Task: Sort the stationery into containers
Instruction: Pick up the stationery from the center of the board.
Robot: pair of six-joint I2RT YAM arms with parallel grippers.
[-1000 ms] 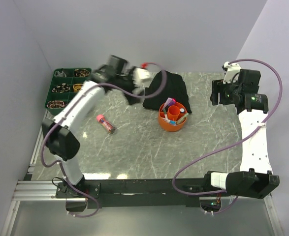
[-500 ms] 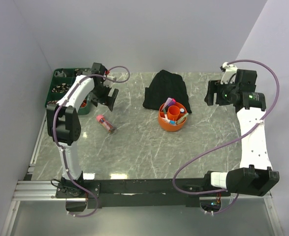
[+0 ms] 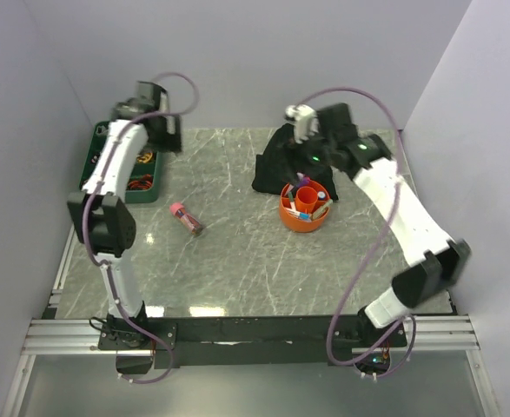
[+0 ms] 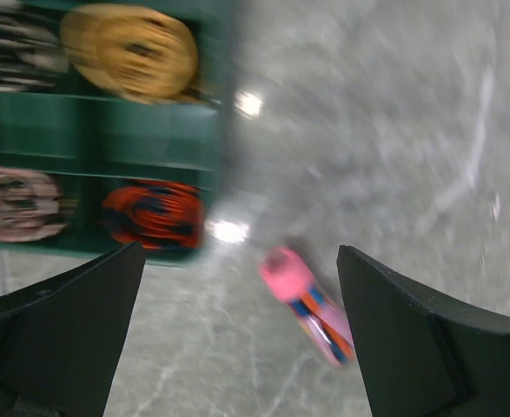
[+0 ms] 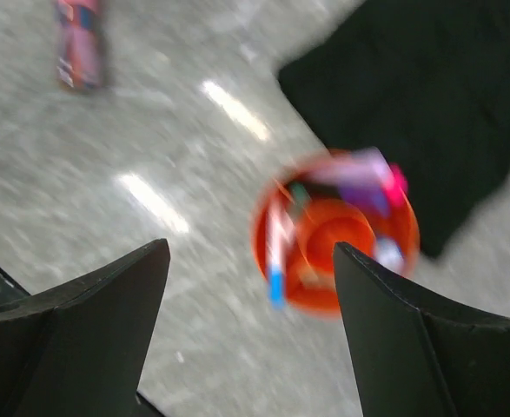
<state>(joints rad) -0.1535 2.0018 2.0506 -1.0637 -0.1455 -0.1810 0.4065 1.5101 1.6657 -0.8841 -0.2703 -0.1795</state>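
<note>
A pink-capped marker (image 3: 186,218) lies loose on the marble table, left of centre. It also shows in the left wrist view (image 4: 307,301) and in the right wrist view (image 5: 79,43). The round orange tub (image 3: 305,207) holds a blue-capped white pen (image 5: 276,248) and purple and pink markers. The dark green tray (image 3: 107,165) stands at the far left. My left gripper (image 3: 162,135) hangs open and empty high by the tray's right edge (image 4: 237,334). My right gripper (image 3: 312,146) hangs open and empty above the tub's far side (image 5: 250,334). Both wrist views are blurred by motion.
A black fabric heap (image 3: 291,155) lies right behind the tub. The tray's compartments hold coiled rubber bands, yellow (image 4: 131,39) and orange-black (image 4: 153,214) among them. Grey walls close the back and both sides of the table.
My left gripper swung from the table's middle back left to the tray's far corner. My right arm swung from the far right to above the tub. The marker and tub have not moved.
</note>
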